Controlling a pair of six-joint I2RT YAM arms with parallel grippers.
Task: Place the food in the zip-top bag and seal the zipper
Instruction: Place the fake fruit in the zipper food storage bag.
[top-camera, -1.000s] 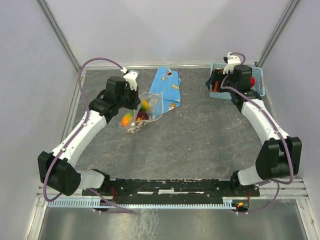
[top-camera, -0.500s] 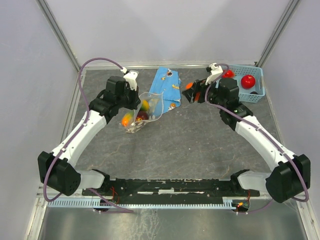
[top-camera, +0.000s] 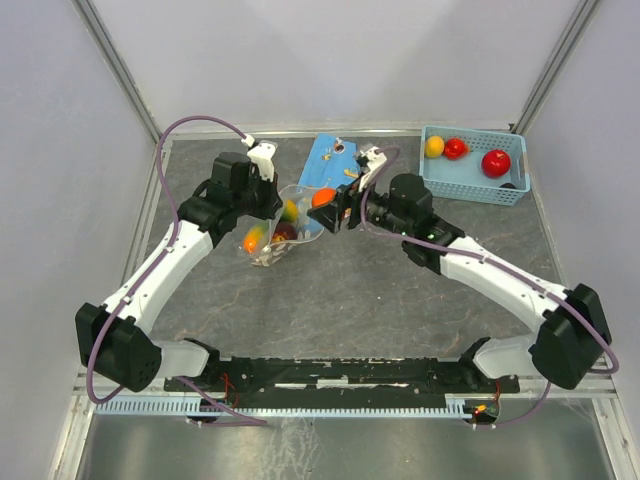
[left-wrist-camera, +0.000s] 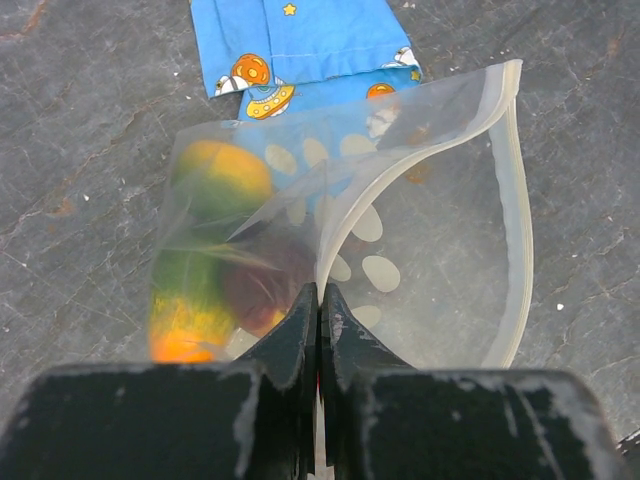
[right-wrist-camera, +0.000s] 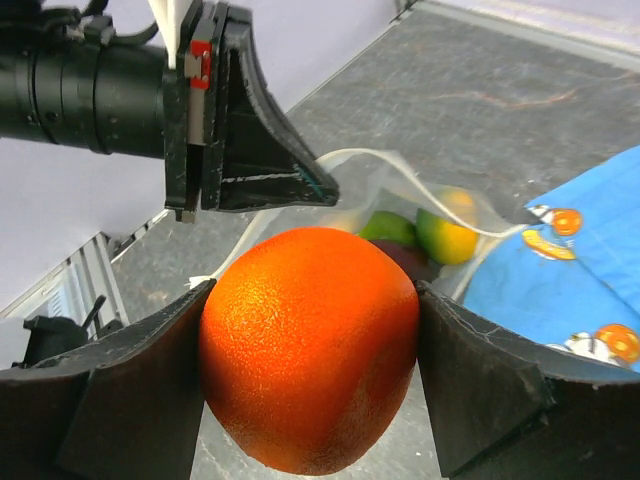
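The clear zip-top bag (top-camera: 285, 222) with white dots lies open on the table, its whitish zipper (left-wrist-camera: 518, 210) curving round the mouth. My left gripper (left-wrist-camera: 320, 300) is shut on the bag's near mouth edge and holds it up. Food sits inside the bag: a yellow-green fruit (left-wrist-camera: 220, 175), a green-orange one (left-wrist-camera: 185, 305) and a dark purple one (left-wrist-camera: 265, 285). My right gripper (right-wrist-camera: 310, 355) is shut on an orange fruit (top-camera: 323, 198), held just right of the bag's mouth. The mouth (right-wrist-camera: 400, 175) faces it.
A blue wrapper with orange prints (top-camera: 335, 172) lies flat behind the bag. At the back right stands a light-blue mesh basket (top-camera: 473, 185) with a yellow fruit (top-camera: 434, 146) and two red ones (top-camera: 495, 162). Grey walls and metal posts enclose the table.
My right arm has swung left from the basket to the bag's mouth, carrying the orange fruit. The left arm and the bag have stayed where they were.
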